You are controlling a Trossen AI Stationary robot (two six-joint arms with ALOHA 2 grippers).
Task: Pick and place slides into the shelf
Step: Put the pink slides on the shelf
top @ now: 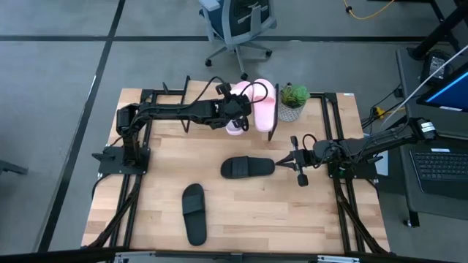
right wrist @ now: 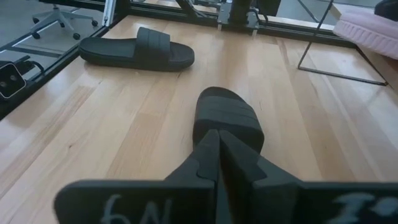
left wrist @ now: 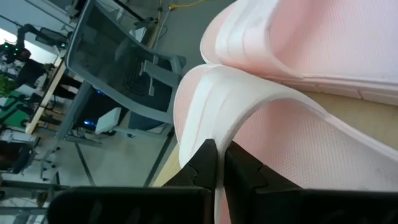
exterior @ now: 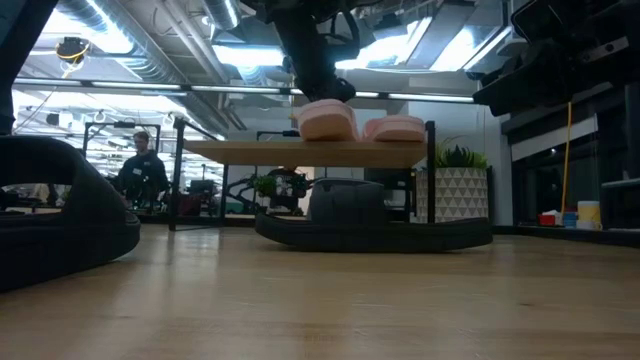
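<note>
Wooden table point(top: 256, 212): left gripper point(top: 235, 117) pinching second pink slide point(top: 238, 126) onto shelf point(exterior: 300, 152); release needed next; right gripper point(top: 281, 161), closed empty, holding still short of black slide point(top: 247, 167).

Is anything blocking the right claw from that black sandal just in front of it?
Nothing visible. The right gripper points at the nearer black slide across bare table, fingers shut. The other black slide lies off to the side.

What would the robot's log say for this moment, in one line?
left gripper: shut on pink slide, at shelf | right gripper: shut, beside black slide
</note>
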